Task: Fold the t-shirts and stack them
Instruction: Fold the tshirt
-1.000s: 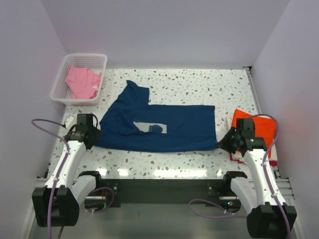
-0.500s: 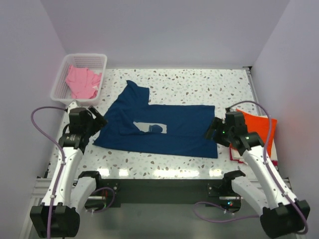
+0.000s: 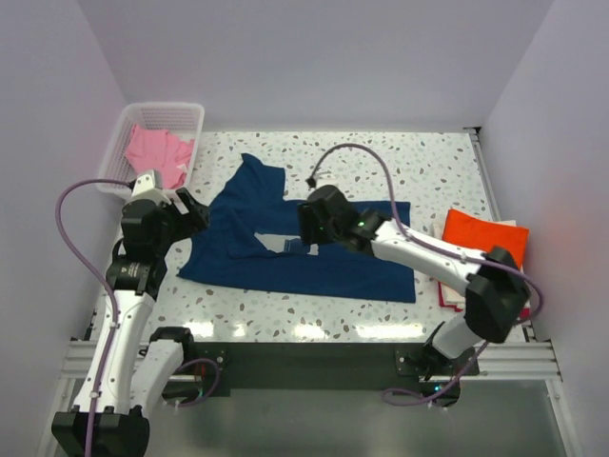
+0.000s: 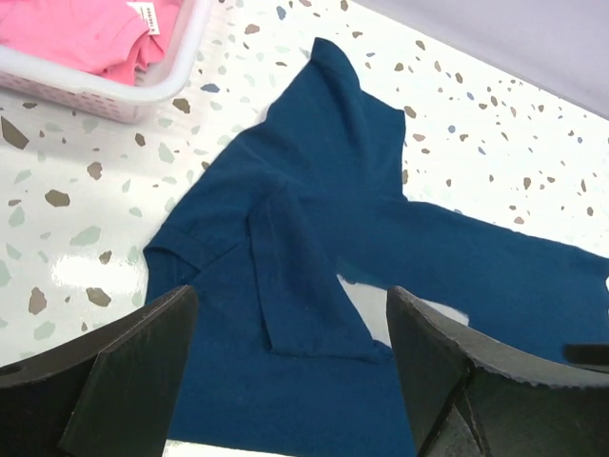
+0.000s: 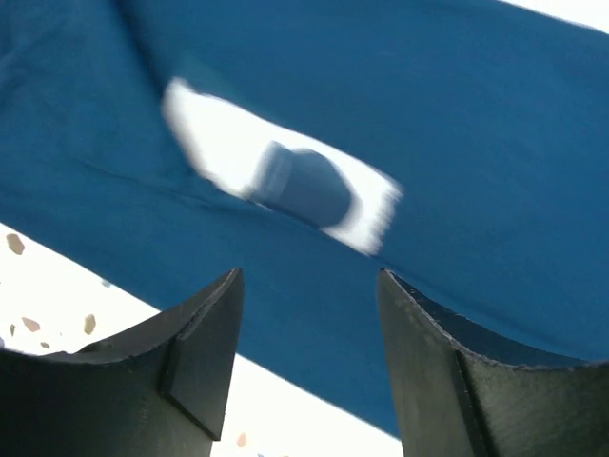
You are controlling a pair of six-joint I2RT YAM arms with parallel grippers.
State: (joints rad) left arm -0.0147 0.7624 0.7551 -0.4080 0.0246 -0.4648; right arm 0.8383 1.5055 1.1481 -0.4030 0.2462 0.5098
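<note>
Navy t-shirt (image 3: 314,252) spread across surface (image 3: 428,162), speckled margin along far edge; pale walls (image 3: 314,57) close; left gripper (image 4: 290,314): jaws wide, right gripper (image 5: 309,286): jaws part open, both empty.

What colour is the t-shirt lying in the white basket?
Pink. The t-shirt sits crumpled in the basket, best seen in the top external view.
</note>
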